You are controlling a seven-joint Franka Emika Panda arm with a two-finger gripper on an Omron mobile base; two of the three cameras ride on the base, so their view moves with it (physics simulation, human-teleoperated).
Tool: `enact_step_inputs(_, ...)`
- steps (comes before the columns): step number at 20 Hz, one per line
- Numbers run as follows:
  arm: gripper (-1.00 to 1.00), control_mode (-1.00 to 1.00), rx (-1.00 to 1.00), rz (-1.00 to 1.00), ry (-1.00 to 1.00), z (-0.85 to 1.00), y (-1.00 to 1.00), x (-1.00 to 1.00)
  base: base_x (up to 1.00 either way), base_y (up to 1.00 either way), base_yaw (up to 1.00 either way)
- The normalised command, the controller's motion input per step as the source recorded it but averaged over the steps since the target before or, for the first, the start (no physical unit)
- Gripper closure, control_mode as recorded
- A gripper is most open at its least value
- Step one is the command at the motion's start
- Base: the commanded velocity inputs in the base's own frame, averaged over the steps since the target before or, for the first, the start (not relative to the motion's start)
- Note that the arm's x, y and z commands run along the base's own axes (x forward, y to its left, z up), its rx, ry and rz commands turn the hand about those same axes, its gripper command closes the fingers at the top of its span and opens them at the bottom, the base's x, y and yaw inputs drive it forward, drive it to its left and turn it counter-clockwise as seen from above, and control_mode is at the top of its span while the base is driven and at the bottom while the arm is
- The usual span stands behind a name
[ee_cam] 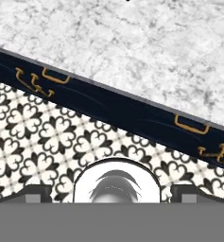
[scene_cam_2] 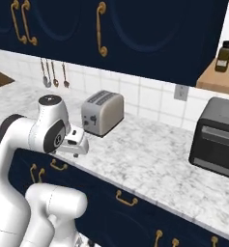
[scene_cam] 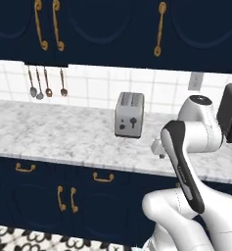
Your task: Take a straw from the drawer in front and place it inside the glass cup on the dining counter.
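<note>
Closest to the cameras, the white Franka arm (scene_cam: 186,162) folds over the grey-veined marble worktop (scene_cam: 63,132), its two-finger gripper (ee_cam: 111,191) with tips set wide and holding nothing above the black-and-white patterned floor tiles (ee_cam: 47,137). Navy drawer with a curved brass handle (scene_cam: 103,177) sits shut below. Right base view adds a black boxy toaster oven (scene_cam_2: 216,137); a silver toaster (scene_cam_2: 102,112) stands mid-counter

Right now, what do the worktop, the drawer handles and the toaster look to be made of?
The white, grey-veined worktop looks like polished marble, going by its mottled veining. The curved gold drawer handles look like brass from their warm metallic tone. The boxy silver toaster seems brushed metal, grey with a dull sheen; being rendered, none is certain.
</note>
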Motion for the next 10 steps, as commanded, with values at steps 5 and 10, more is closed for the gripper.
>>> enact_step_inputs(5, -1.00, 1.00, 0.00, 0.00, 0.00, 0.00, 0.00, 0.00, -0.02, -0.08, 0.37)
enact_step_inputs(10, -1.00, 1.00, 0.00, 0.00, 0.00, 0.00, 0.00, 0.00, -0.22, -0.31, 0.36)
